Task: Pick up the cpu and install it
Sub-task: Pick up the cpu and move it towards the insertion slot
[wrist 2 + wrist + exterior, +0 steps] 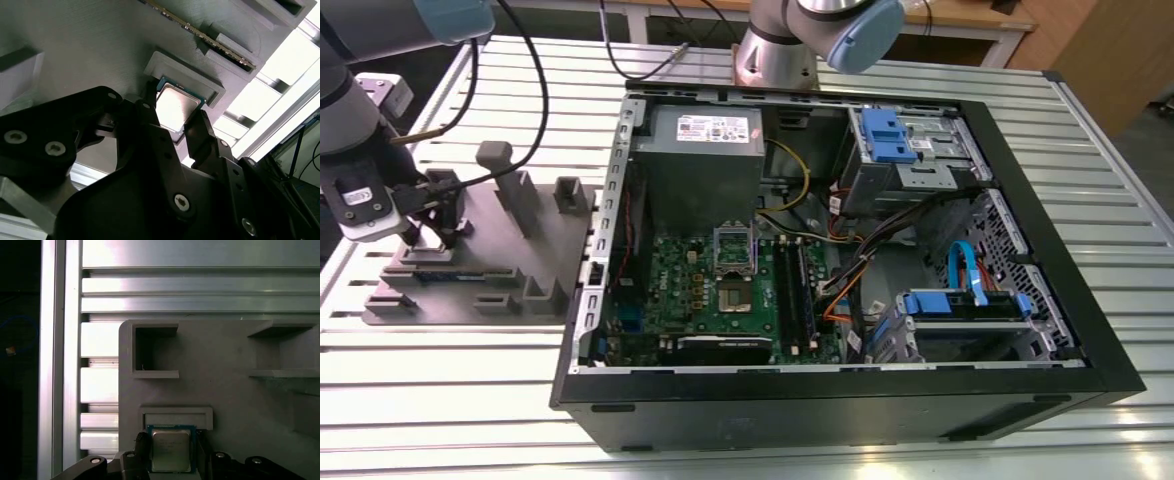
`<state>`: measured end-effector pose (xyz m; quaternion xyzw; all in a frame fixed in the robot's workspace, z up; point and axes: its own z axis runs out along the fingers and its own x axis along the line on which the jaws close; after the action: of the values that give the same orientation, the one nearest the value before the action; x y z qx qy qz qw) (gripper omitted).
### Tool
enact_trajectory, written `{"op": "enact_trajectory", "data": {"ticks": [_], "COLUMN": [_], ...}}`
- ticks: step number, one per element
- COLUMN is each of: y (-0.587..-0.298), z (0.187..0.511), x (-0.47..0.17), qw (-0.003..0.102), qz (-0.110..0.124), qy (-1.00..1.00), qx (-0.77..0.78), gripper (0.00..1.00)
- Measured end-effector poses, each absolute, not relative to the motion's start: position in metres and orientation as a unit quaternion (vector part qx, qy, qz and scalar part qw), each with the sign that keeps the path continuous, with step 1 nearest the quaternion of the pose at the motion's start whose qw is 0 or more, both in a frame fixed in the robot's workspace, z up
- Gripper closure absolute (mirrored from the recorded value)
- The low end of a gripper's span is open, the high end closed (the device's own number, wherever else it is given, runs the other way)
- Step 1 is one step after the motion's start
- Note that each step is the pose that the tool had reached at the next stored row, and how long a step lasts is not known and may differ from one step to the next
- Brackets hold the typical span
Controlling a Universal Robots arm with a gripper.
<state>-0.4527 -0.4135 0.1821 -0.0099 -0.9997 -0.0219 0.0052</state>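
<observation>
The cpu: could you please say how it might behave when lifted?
The cpu looks thin, flat and metal-topped, so probably stiff and light. Its shiny top may be slippery. Being flat and square, it should not roll.

The arm [350,105] is built of silver-grey tubes, its joints closed with light blue caps [454,15]. Black cables [534,90] are strung from it. The gripper [175,111] is formed of matt black bars fastened with silver screws [181,201], tapering into narrow black fingers [200,131]
</observation>
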Motion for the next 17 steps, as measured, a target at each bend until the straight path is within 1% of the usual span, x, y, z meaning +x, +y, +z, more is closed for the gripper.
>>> {"op": "enact_trajectory", "data": {"ticks": [17], "y": [-0.413], "z": [0.194], "x": [-0.453], "qw": [0.005], "qz": [-0.022], "qy": [-1.000], "qx": [-0.010], "gripper": [0.53]}}
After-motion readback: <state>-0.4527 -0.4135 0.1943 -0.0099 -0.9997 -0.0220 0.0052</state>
